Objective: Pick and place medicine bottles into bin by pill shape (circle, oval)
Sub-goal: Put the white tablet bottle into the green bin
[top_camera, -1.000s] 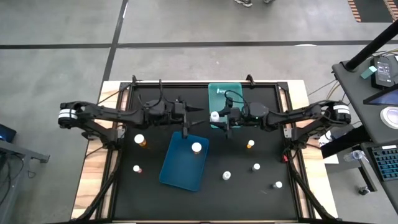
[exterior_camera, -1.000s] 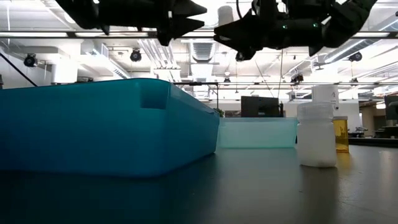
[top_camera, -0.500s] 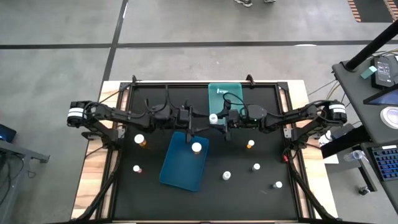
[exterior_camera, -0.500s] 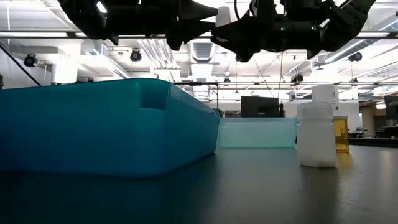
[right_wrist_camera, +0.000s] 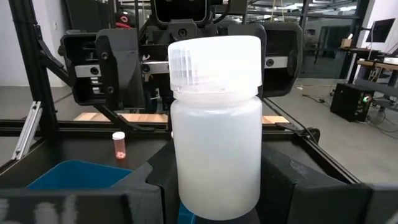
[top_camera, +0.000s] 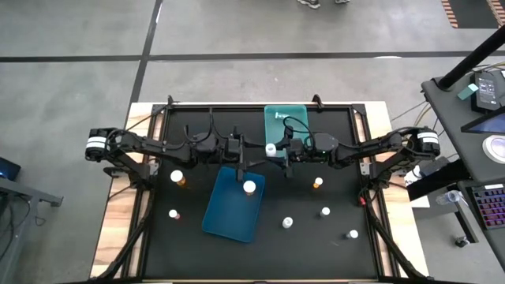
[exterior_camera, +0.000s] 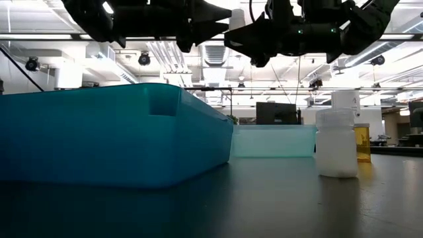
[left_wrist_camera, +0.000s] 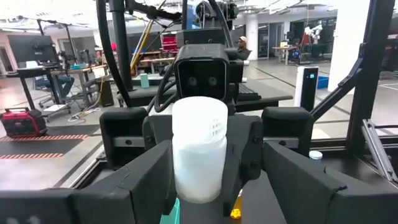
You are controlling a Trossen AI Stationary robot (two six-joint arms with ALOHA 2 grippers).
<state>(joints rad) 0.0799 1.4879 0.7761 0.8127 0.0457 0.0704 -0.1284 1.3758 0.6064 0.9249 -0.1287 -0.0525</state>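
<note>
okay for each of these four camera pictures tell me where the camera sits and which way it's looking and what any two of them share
High: above the table, looking straight down; both arms meet mid-table.
Low: at tabletop height, looking level past the blue bin; arms overhead.
Left wrist: on the left arm, facing the right pincer holding a white bottle; own open fingers below.
Right wrist: on the right arm, facing the left arm; the bottle fills the front.
Shared: both wrist views show the same white bottle.
</note>
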